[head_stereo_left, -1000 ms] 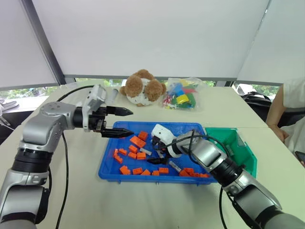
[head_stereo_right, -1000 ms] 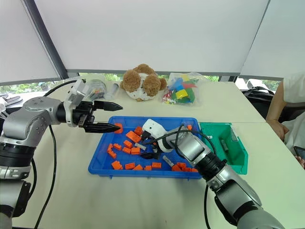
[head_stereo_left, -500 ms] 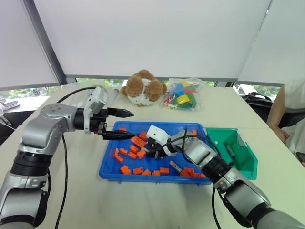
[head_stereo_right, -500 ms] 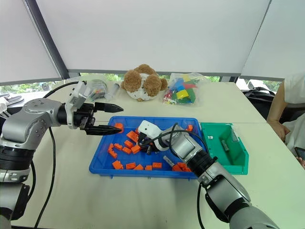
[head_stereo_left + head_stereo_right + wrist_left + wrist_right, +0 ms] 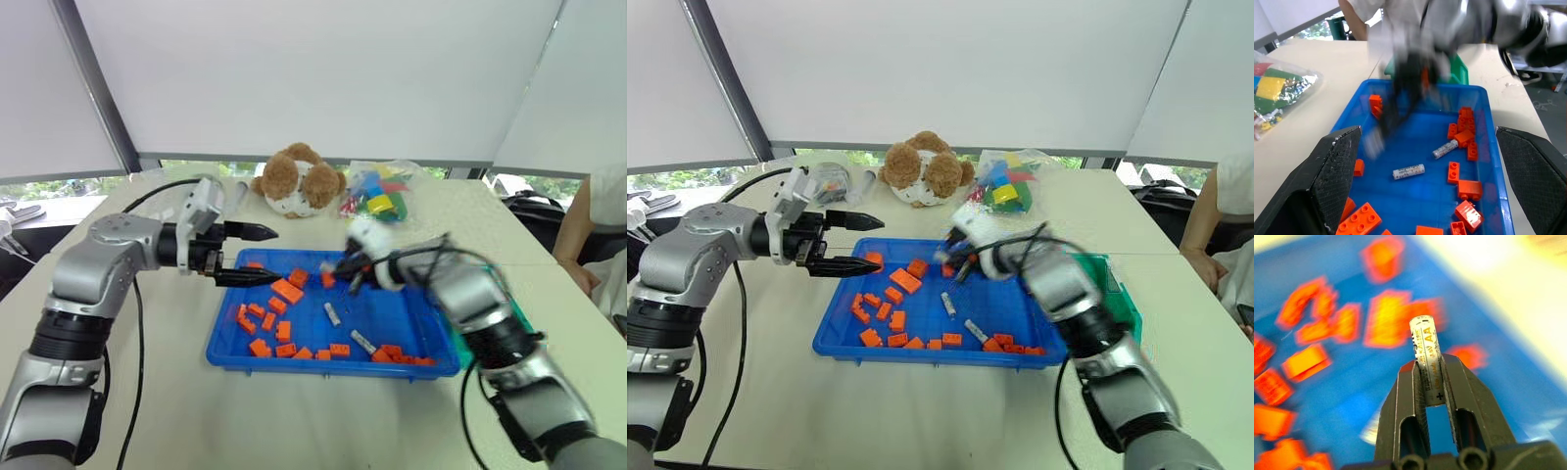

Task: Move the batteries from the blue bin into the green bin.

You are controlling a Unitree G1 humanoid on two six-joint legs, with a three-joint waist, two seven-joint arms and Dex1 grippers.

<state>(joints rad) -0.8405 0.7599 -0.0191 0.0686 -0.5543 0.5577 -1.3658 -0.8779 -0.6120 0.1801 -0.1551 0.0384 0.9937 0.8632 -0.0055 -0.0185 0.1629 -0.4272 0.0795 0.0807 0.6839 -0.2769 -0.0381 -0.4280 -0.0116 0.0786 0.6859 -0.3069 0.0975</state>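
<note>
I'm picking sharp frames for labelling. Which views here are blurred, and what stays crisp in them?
Eye views: the right gripper and its forearm are smeared; the left gripper, blue bin and bricks are crisp. Left wrist view: the other arm is smeared above the bin, but two batteries lying in it are sharp. Right wrist view: the background is streaked, yet the clamped battery is sharp.

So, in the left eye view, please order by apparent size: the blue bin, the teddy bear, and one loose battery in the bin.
1. blue bin
2. teddy bear, though it sits farther away
3. loose battery
</note>
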